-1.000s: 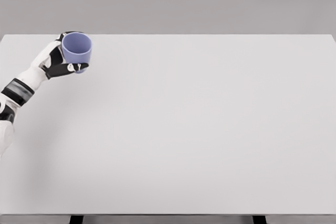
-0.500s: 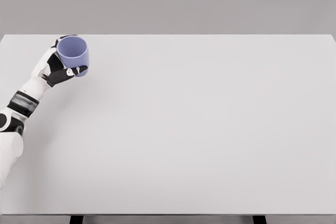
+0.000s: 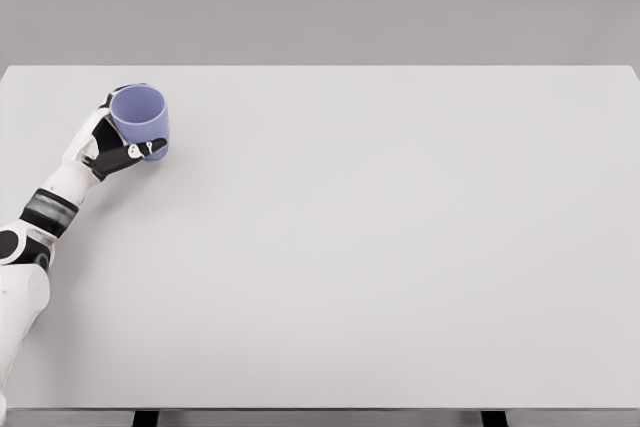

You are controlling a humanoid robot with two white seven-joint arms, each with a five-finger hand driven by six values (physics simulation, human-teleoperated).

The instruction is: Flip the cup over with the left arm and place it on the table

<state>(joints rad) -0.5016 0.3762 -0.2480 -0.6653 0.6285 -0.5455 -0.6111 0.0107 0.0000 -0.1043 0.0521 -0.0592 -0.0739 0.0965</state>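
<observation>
A lavender-blue cup stands mouth up at the far left of the white table, its open rim facing the camera. My left hand is wrapped around it from the left, with the thumb across the front near its base and the other fingers behind. The cup's bottom is at or just above the tabletop; I cannot tell whether it touches. My left arm comes in from the lower left corner. The right arm does not show.
The table's far edge runs behind the cup, and its left edge lies close to my forearm. A plain grey wall stands beyond.
The cup has come down and slightly toward me in my left hand, and its mouth has turned more upright. My forearm has dropped lower.
</observation>
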